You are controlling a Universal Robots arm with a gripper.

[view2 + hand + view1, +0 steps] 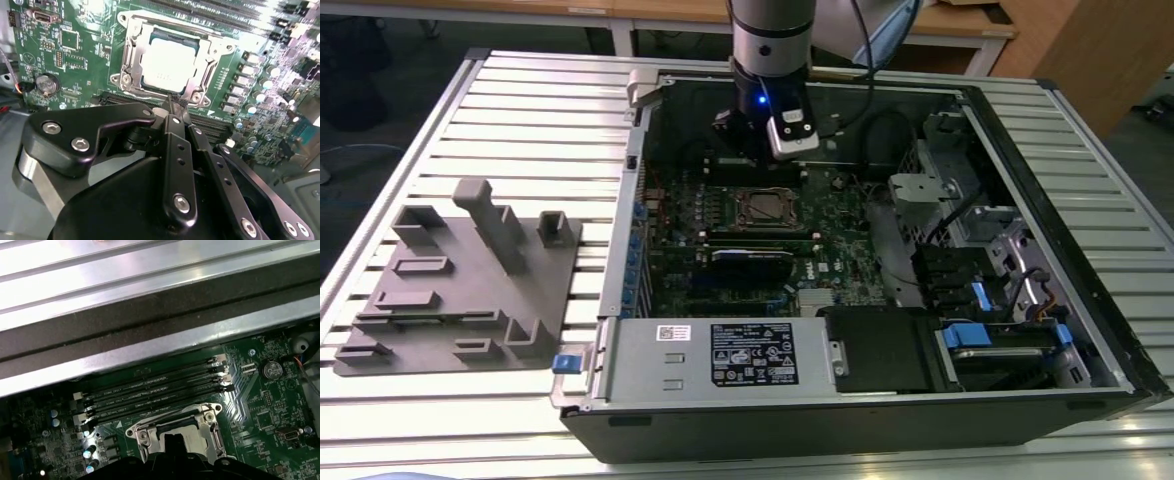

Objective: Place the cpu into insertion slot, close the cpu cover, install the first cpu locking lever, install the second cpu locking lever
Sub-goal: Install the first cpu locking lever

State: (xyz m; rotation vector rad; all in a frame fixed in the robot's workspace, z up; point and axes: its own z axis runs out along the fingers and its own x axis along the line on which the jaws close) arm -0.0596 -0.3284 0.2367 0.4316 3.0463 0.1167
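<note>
While the open computer case (881,400) lies on its side on the slatted metal table (534,110), the arm is seen reaching down into it from the far side, with the gripper (750,135) held just above the green motherboard (720,260), a little beyond the CPU socket (766,208)

Inside the case, the motherboard is seen on the floor toward the exterior view's left; the grey power supply box (720,355) with its white label is set along the near wall, and the drive bays with blue tabs (981,335) are found at the exterior view's right. Outside the case, a grey fixture block (460,290) is set on the table at the exterior view's left

In the second wrist view, the cpu (167,62) is shown seated in the socket, its pale metal top framed by the cpu cover (131,55), which is lowered flat around it. The gripper's fingers (176,107) are brought together to a closed tip with nothing held between them, just beside the socket's edge. In the first wrist view, the cover (145,432) is seen next to the rows of black memory slots (155,390), with the case wall (150,315) beyond
</note>
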